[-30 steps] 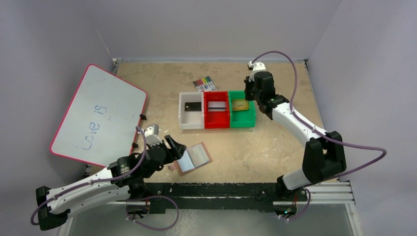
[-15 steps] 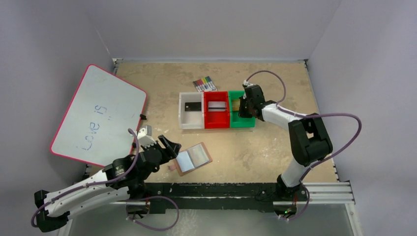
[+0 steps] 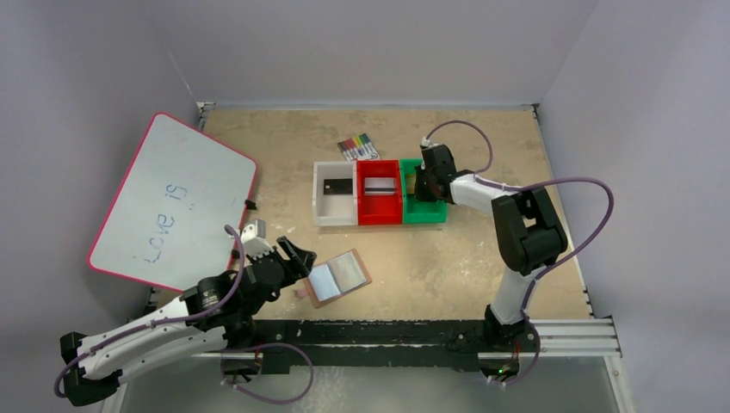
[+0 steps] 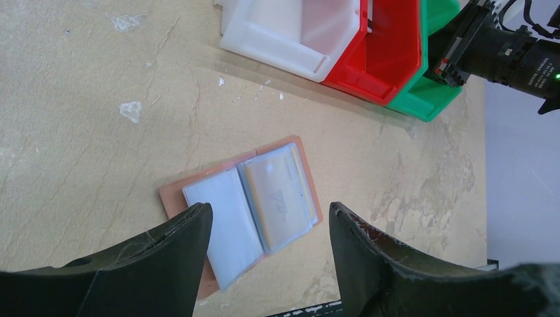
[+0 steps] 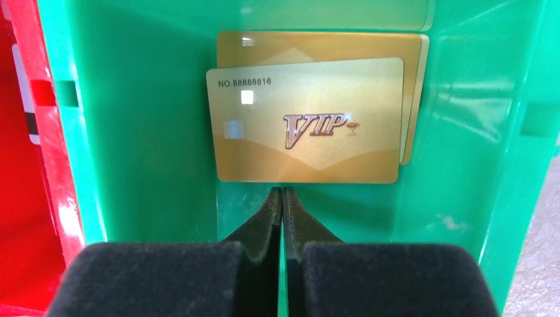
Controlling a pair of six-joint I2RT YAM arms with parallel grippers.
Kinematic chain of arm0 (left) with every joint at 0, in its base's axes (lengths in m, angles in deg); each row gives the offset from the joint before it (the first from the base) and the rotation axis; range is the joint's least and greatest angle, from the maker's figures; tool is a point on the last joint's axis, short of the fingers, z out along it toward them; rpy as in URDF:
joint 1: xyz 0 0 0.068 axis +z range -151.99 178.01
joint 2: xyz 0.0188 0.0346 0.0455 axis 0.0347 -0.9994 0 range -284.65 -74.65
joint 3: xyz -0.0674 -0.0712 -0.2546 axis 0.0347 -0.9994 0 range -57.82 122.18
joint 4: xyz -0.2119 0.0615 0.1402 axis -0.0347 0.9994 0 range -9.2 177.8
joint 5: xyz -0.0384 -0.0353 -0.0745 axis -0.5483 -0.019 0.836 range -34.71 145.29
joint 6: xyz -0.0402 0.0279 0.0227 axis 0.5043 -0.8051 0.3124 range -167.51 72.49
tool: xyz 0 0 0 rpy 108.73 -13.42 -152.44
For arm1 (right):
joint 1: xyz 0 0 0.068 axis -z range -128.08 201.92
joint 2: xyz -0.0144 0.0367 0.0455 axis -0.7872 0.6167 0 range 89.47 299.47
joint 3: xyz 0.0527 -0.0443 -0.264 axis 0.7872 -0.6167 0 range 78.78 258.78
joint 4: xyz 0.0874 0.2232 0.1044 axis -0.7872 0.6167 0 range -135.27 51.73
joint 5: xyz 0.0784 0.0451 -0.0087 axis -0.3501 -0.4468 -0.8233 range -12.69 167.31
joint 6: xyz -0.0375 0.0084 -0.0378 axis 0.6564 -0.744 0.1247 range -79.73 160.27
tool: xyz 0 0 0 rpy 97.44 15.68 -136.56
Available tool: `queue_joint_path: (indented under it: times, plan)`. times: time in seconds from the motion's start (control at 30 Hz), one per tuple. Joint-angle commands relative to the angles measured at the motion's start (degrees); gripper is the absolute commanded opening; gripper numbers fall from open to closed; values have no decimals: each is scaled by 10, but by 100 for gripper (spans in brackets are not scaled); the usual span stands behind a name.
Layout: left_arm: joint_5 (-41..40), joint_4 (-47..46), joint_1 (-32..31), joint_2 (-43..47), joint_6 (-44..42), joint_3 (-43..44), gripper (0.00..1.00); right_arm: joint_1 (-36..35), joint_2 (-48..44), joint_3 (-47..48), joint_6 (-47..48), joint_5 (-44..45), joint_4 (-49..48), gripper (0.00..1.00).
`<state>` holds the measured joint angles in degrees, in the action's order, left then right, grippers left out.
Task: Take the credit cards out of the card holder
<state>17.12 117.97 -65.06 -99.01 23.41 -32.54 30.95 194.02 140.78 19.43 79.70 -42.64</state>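
Note:
The tan card holder [image 3: 337, 277] lies open on the table, its two clear pockets facing up [image 4: 247, 205]. A faint print and a yellowish edge show through the right pocket. My left gripper [image 4: 269, 207] hovers open above the holder, touching nothing; from above it sits just left of the holder [image 3: 299, 256]. My right gripper [image 5: 282, 190] is shut and empty inside the green bin [image 5: 139, 132], its tips just short of two stacked gold credit cards [image 5: 307, 129]. A black card [image 3: 337, 185] lies in the white bin and a silver card [image 3: 380, 183] in the red bin.
The white bin [image 3: 320, 211], red bin [image 3: 379, 212] and green bin [image 3: 428, 212] stand side by side at mid-table. A pack of coloured markers [image 3: 357, 146] lies behind them. A red-rimmed whiteboard [image 3: 172, 202] covers the left side, close to my left arm.
My right arm has dropped down into the green bin and its jaws have shut. My left gripper has drawn back slightly to the left of the holder, still open.

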Motion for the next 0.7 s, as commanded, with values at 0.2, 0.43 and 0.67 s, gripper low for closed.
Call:
queue_joint_path:
  times: [0.2, 0.43, 0.67]
  plan:
    - [-11, -2, 0, -4, 4, 17, 64, -2, 13, 41, -13, 26, -25, 0]
    - [-4, 1, 0, -17, 8, 11, 65, -1, 18, 50, -15, 28, -24, 0]
    - [-17, 40, 0, -30, 33, 15, 66, -2, -39, 21, -7, 7, -20, 4]
